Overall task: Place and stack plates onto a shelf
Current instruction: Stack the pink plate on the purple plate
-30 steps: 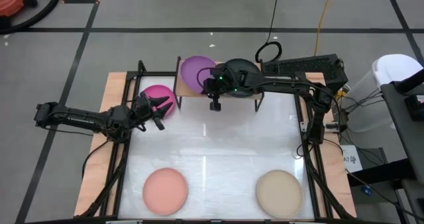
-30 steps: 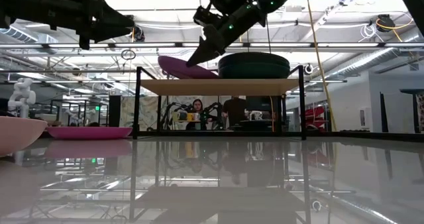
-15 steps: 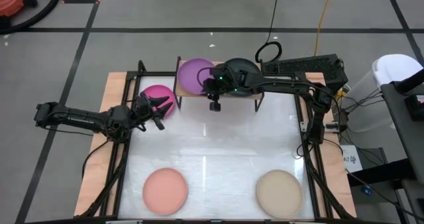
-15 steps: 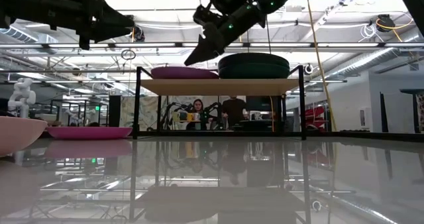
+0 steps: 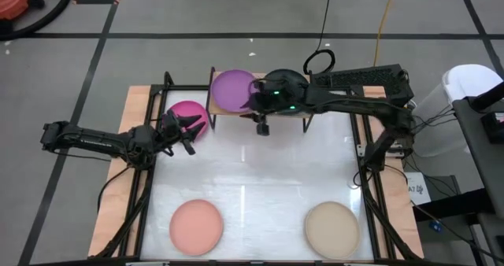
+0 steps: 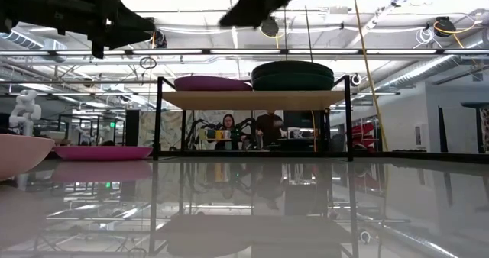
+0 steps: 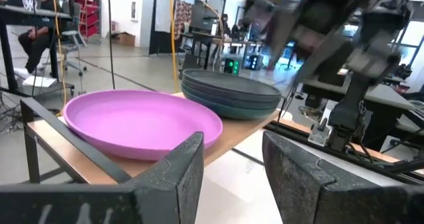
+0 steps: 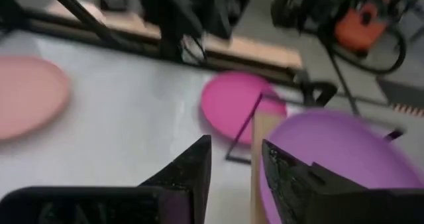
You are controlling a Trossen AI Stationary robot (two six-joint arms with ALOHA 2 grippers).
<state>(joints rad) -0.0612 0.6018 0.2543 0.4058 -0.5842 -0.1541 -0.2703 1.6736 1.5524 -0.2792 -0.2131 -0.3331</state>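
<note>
**Purple plate down on the shelf, three more to fetch**

Plates nearest the table's 6 o'clock edge come first: the salmon pink plate (image 5: 196, 226) at about 7 o'clock and the beige plate (image 5: 331, 229) at about 5 o'clock, both flat on the white tabletop (image 5: 260, 171) and well apart. Further back, at about 10 o'clock, the magenta plate (image 5: 189, 118) lies flat beside the shelf's leg, with the left gripper (image 5: 189, 132) high above it, jaws a modest gap apart and holding nothing.

At 12 o'clock stands the shelf (image 6: 252, 99). The purple plate (image 5: 234, 88) rests level on its left half, just beside the dark plate stack (image 6: 293, 75) on the right half. The right gripper (image 5: 262, 127) hangs at the shelf's front edge, raised above it, jaws parted and empty.

These plates look stiff, light and matte, so probably not slippery; being shallow, each is best pinched at the raised rim. Round, they have no long axis; all face upward.
</note>
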